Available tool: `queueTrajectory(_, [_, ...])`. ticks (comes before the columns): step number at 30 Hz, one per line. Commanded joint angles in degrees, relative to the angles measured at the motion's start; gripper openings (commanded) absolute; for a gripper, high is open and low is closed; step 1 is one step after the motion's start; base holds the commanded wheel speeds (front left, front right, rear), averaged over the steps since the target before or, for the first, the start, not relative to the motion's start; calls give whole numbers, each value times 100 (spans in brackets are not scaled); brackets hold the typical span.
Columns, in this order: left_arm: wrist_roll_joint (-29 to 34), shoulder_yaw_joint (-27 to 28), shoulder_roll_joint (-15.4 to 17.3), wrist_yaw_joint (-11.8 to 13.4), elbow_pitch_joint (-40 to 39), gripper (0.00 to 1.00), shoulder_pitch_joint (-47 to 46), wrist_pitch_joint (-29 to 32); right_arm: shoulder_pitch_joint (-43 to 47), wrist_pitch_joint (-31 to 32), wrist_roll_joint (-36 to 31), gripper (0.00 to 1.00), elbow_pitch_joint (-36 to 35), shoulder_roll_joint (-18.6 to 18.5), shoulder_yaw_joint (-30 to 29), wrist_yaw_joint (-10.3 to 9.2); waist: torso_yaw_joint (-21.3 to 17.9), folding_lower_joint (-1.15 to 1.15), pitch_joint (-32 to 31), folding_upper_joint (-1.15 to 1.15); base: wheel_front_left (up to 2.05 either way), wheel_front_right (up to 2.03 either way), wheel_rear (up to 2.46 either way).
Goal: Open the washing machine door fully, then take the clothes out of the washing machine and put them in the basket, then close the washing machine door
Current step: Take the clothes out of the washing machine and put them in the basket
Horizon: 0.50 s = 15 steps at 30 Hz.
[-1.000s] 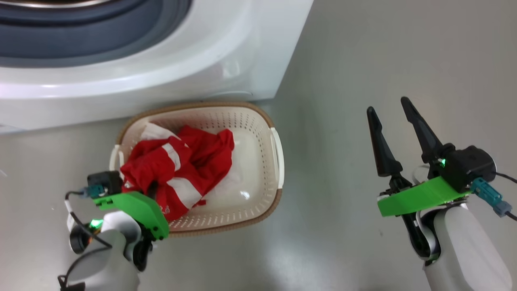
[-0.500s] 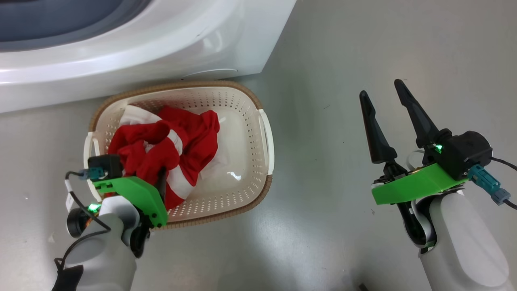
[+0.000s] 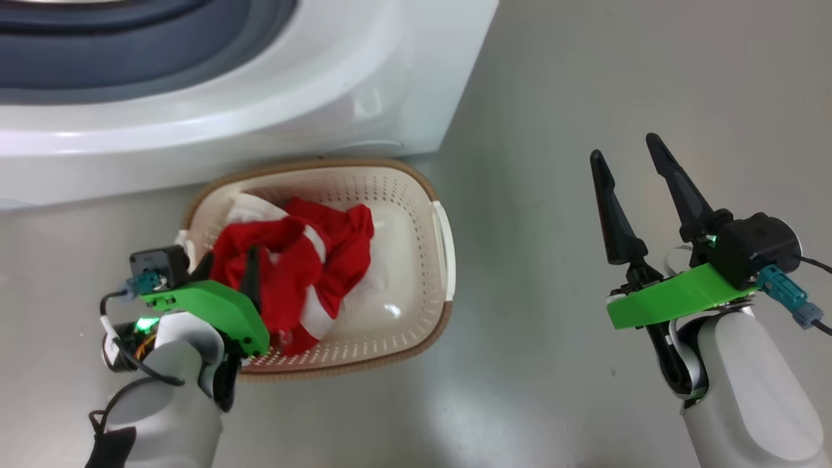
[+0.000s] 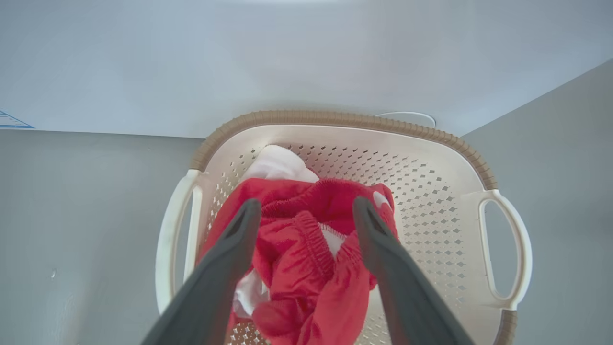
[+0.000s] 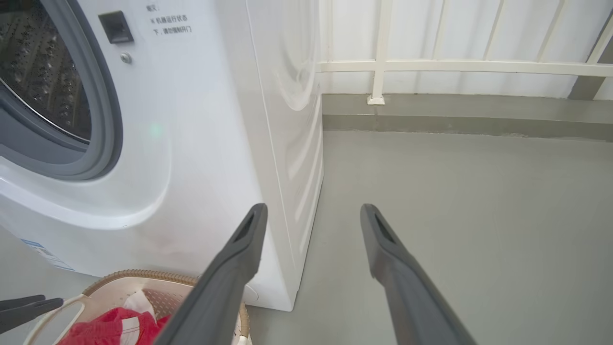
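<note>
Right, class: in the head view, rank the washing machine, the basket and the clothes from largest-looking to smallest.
1. washing machine, though cut off by the frame's edge
2. basket
3. clothes, lying inside the basket

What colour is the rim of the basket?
The basket rim is brown with a woven look; left wrist view shows it best.

Crumpled red clothes (image 3: 292,273) with white stripes, heaped toward the left end of a cream perforated basket (image 3: 390,195) with a brown woven-look rim. Upright on the grey floor (image 3: 552,130), just beside the white washing machine (image 3: 325,97) front, near its right corner. Grey rubber ring (image 5: 103,120) and steel drum (image 5: 43,81) exposed.
</note>
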Motion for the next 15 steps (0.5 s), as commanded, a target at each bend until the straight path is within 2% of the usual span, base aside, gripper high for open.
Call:
queueTrajectory(1, [-45,162,202,-27,-254,100,231,-99,163,-37,-142,100,-85,6,55,36,193,0,-322,0,0,0,0])
queueTrajectory(6, [102,396,311,66,-1345,100,595,-119,277,-37,-181,100,-10,6,-35,36,370,0,-677,0,0,0,0])
queueTrajectory(7, [102,396,311,66,-1345,100,595,-119,277,-37,-181,100,-10,6,-35,36,370,0,-677,0,0,0,0])
queueTrajectory(10, [287,584,336,156,-2129,100,952,-120,343,-37,-198,100,32,6,-38,36,447,0,-893,0,0,0,0])
queueTrajectory(15, [548,978,264,143,-3427,100,1582,-120,444,-37,-268,100,88,6,-17,36,537,0,-1242,0,0,0,0])
